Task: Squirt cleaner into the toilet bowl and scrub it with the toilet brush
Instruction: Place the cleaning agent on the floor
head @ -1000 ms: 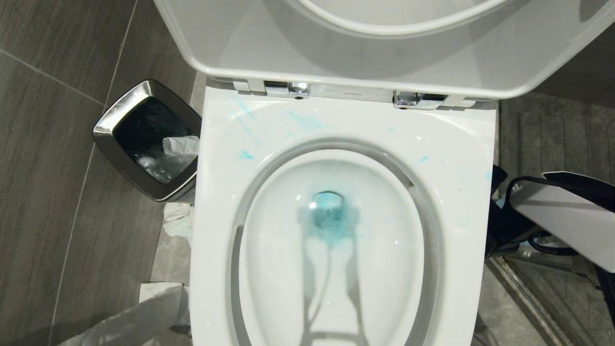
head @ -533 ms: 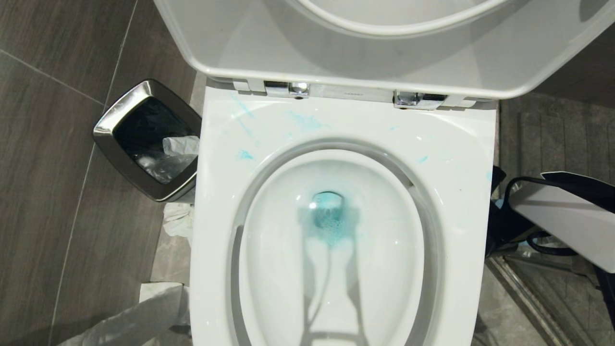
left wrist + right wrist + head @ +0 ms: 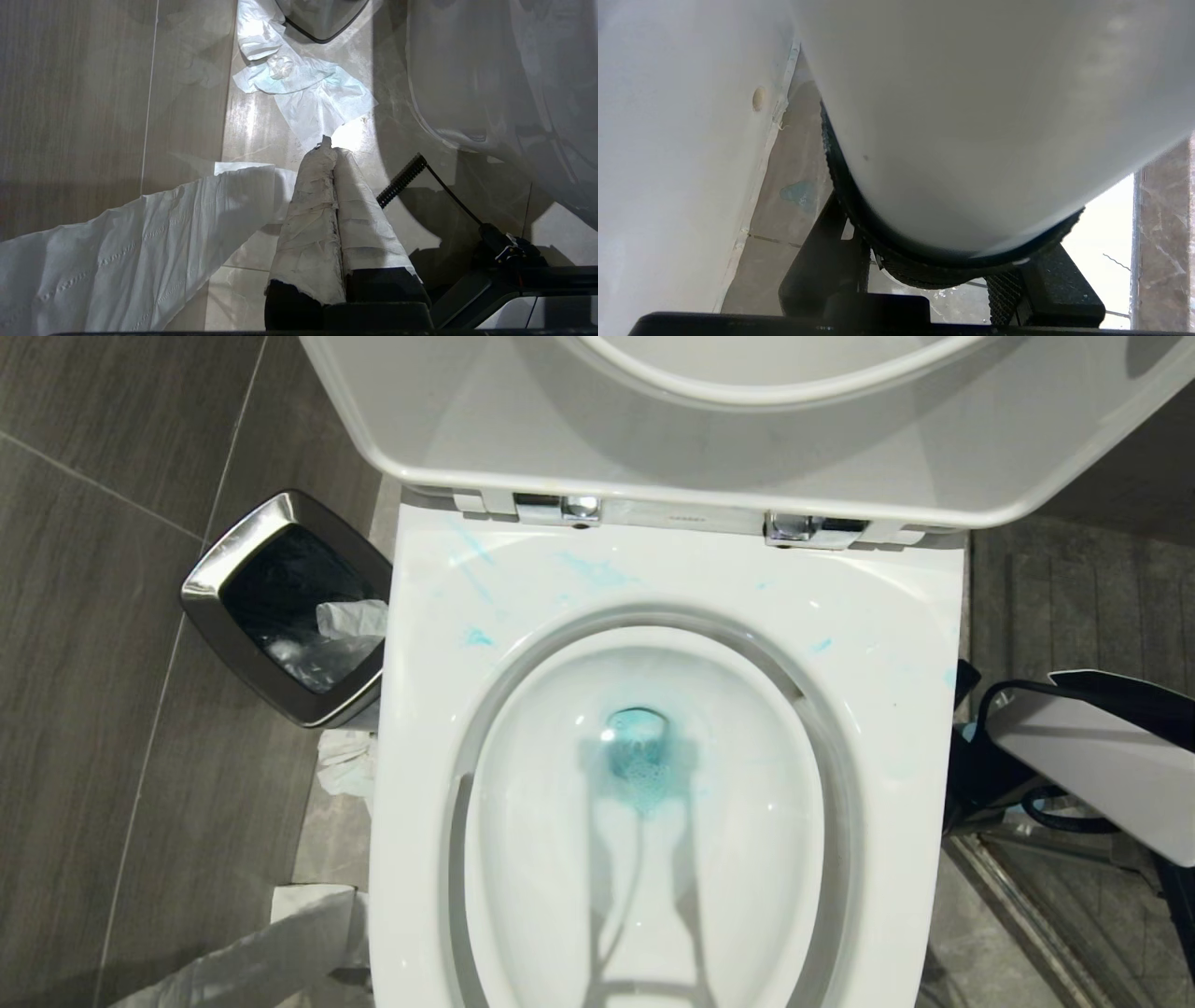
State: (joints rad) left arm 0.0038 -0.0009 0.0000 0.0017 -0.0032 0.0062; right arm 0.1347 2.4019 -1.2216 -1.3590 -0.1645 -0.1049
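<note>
The bowl (image 3: 653, 821) fills the middle of the head view, seat and lid (image 3: 747, 429) hinged up at the back. Turquoise cleaner (image 3: 639, 761) pools at the drain, and faint blue smears mark the flat rim (image 3: 523, 569) near the hinges. No writing can be read anywhere. The brush is in no view.

Nothing has shifted since the earlier frames: pool, smears and arm sit as they did.

The right arm (image 3: 1092, 756) lies low beside the bowl's right edge, over the grey floor. In its wrist view the right gripper (image 3: 952, 261) has its black ribbed pads (image 3: 840, 186) set around a wide white cylinder (image 3: 971, 116), close to the bowl's outer wall (image 3: 668, 163).

The left gripper (image 3: 334, 186), its fingers wrapped in paper and pressed together, hangs over the floor by the bowl's left side, with tissue (image 3: 303, 88) and a long paper strip (image 3: 131, 252) lying below.

A chrome-rimmed bin (image 3: 289, 607) stands touching the bowl's left rear corner; open tile lies left of it.
</note>
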